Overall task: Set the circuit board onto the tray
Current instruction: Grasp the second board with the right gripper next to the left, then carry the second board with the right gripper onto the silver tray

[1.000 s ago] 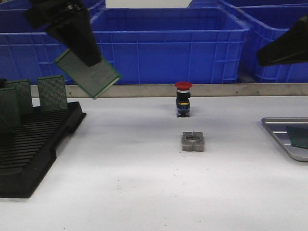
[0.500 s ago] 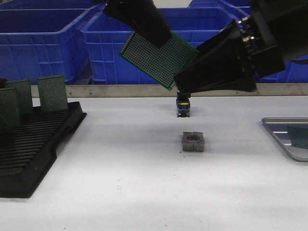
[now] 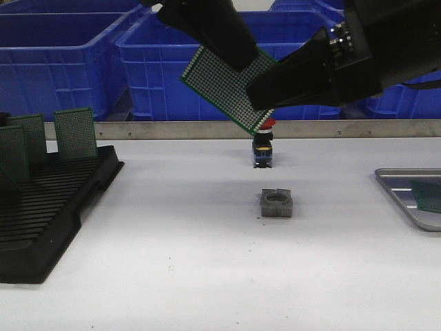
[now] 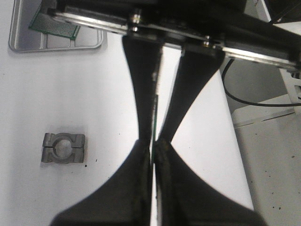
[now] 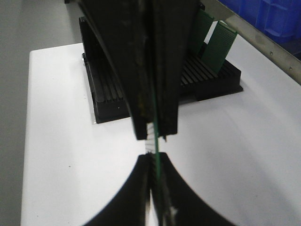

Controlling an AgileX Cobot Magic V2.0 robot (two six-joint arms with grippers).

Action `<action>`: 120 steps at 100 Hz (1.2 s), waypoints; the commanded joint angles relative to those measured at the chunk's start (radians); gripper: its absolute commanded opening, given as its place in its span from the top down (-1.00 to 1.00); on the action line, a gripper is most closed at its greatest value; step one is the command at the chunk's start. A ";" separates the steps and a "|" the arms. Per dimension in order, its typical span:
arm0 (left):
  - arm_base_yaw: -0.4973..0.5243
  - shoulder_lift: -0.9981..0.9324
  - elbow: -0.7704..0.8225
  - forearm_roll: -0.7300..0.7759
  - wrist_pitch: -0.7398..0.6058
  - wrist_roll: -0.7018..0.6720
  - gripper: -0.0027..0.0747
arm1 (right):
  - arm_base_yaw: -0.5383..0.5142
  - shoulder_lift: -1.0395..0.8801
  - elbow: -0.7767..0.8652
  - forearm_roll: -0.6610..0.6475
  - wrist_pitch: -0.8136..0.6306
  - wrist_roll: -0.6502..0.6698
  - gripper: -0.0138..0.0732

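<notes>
The circuit board [image 3: 227, 86] is hanging tilted in the air above the middle of the bench [image 3: 207, 262], pinched from both sides. The left end effector [image 3: 234, 58] is clenching its upper edge, and the right end effector [image 3: 265, 93] is closing on the corner at about four o'clock; both wrist views are showing the thin green edge squeezed between dark fingers [image 4: 141, 155]. This is looking like a hand-over in mid-air.

To do it well, the right arm should be gripping firmly before the left lets go, and the left should be opening straight away from the board's face so as not to twist it. The tray [image 3: 396, 196] is lying at three o'clock on the bench, already carrying another board [image 3: 427, 195], so the carry ought to be passing high over the red push button [image 3: 262, 148] and grey metal block [image 3: 276, 203], ending flat beside that board.
</notes>
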 commanded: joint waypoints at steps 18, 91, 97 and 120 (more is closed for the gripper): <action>-0.007 -0.052 -0.033 -0.083 0.041 -0.011 0.06 | 0.001 -0.033 -0.026 0.057 0.048 -0.010 0.84; -0.005 -0.052 -0.033 0.012 -0.037 -0.026 -0.46 | -0.229 -0.014 0.001 -0.078 -0.422 0.749 0.84; -0.005 -0.052 -0.033 0.012 -0.044 -0.026 -0.46 | -0.275 0.007 0.001 -0.078 -0.437 0.749 0.84; -0.005 -0.052 -0.033 0.008 -0.042 -0.026 -0.46 | -0.421 0.122 0.000 -0.076 -0.454 0.749 0.84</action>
